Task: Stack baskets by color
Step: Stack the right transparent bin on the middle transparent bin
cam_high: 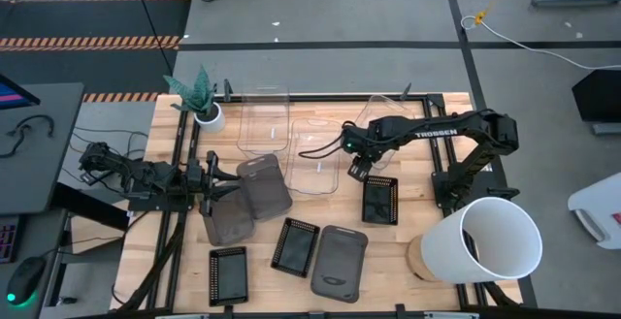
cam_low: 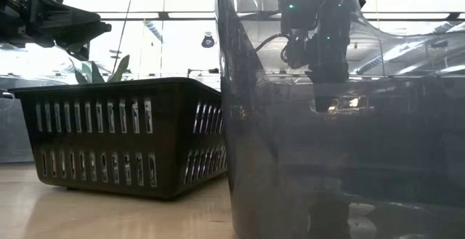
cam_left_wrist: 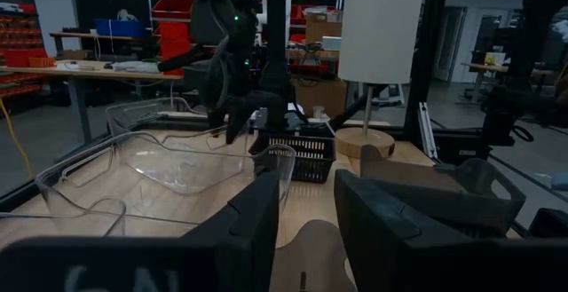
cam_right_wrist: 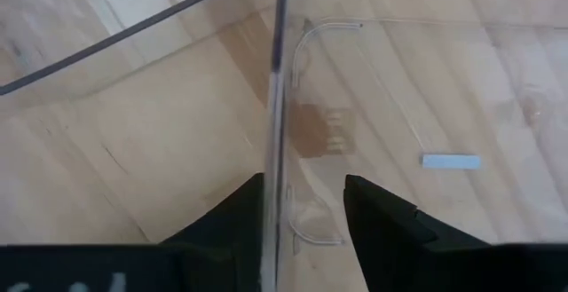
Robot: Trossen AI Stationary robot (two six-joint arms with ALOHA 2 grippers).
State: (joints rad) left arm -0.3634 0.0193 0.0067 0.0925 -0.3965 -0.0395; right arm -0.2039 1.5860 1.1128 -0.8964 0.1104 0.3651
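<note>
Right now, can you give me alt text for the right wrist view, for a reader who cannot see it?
The right gripper straddles the thin upright wall of a clear basket, one dark finger on each side and not visibly touching it. Through the plastic shows the wooden table, with a small white label to one side.

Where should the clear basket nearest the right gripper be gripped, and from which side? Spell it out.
Grip the thin upright side wall of the clear basket, coming straight down from above with one finger inside and one outside. It sits open side up, and its rim is the only narrow part. The right gripper already straddles that wall.
</note>
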